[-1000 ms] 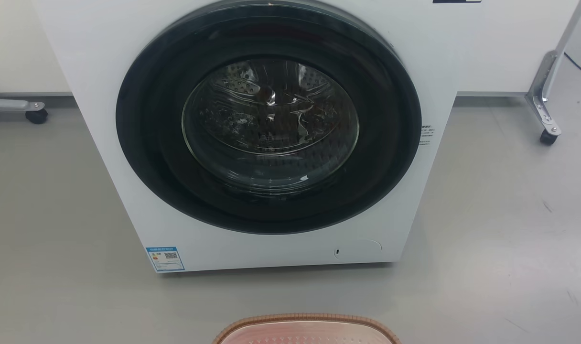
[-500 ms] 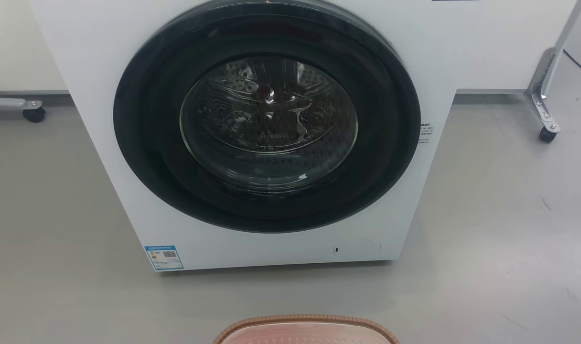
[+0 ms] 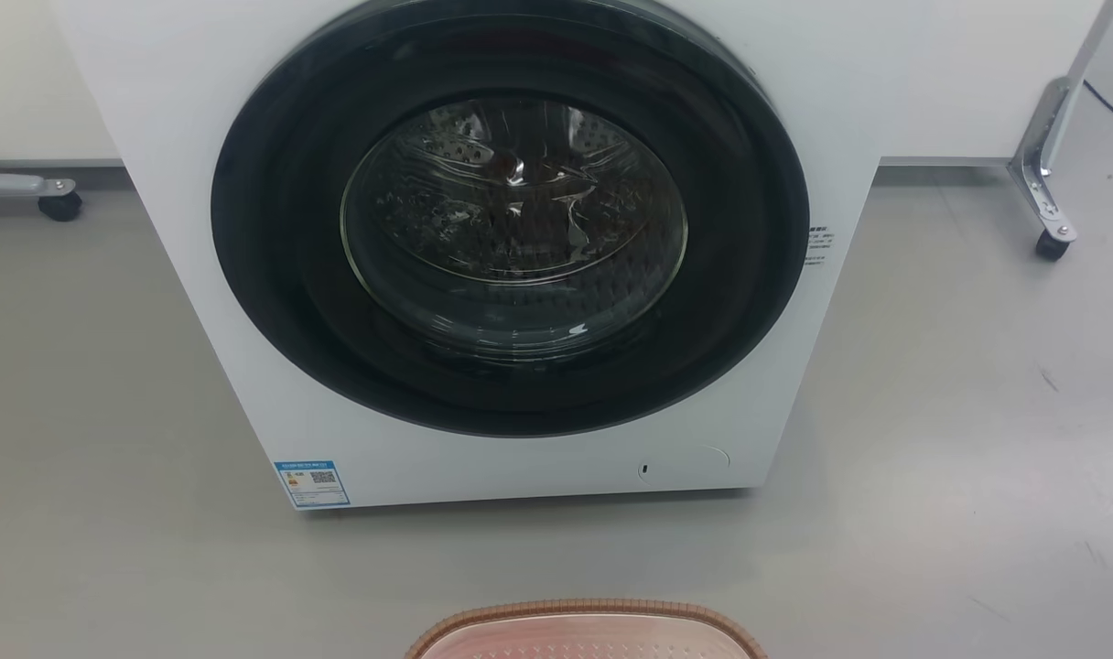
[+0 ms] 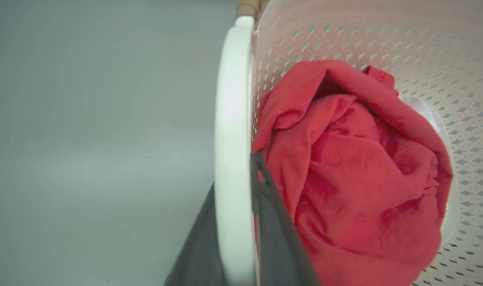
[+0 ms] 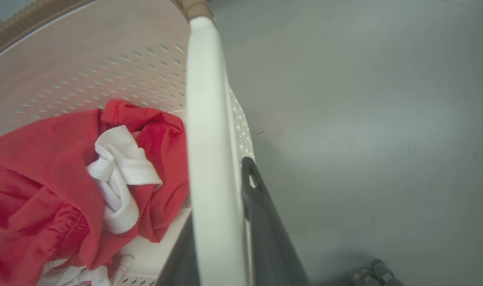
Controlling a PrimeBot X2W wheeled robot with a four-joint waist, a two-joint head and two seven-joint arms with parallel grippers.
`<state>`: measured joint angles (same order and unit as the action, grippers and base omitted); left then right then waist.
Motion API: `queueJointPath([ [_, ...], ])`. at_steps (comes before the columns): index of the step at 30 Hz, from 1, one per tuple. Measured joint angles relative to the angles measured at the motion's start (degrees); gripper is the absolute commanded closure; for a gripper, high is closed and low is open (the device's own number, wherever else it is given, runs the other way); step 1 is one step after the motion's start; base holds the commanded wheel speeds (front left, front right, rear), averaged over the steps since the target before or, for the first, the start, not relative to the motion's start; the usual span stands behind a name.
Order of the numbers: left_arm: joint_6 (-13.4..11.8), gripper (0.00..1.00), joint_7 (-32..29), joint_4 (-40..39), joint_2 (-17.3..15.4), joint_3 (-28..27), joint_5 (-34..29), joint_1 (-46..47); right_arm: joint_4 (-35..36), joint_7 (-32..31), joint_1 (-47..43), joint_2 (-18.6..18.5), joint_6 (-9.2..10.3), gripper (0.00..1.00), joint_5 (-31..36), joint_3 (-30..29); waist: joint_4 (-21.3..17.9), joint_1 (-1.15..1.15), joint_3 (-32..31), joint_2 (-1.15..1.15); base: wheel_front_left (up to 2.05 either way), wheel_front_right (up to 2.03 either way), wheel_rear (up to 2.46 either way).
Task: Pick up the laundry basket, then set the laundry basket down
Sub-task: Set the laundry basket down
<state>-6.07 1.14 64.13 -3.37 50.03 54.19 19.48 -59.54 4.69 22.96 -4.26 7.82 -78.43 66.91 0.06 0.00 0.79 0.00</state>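
Left wrist view: left gripper (image 4: 235, 178) clamps one white side handle (image 4: 233, 99) of the cream-white perforated plastic laundry basket (image 4: 384, 39), right gripper (image 5: 219, 190) the other; uneven arms could tilt it, slipping a handle or spilling the red garment (image 4: 344, 178).

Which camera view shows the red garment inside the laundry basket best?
The left wrist view: the red garment appears large and nearly whole. The right wrist view crops it, white cloth lying on it. Head view: the laundry basket's rim.
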Motion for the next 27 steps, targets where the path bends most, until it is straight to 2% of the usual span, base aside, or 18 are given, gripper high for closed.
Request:
queueJointPath([
  [12,-0.1,1.00,1.6,0.3,0.1,-0.3,0.1,4.0,-1.1,1.5,5.1,0.1,0.00,1.00,-0.8,0.4,0.0,0.00,4.2,0.00,0.00,0.00,0.00],
  [27,-0.3,1.00,4.9,0.4,0.0,-2.9,0.1,16.3,-4.2,4.8,19.1,0.5,-0.10,1.00,0.0,-0.4,0.8,0.01,15.4,0.01,0.00,0.00,0.00],
])
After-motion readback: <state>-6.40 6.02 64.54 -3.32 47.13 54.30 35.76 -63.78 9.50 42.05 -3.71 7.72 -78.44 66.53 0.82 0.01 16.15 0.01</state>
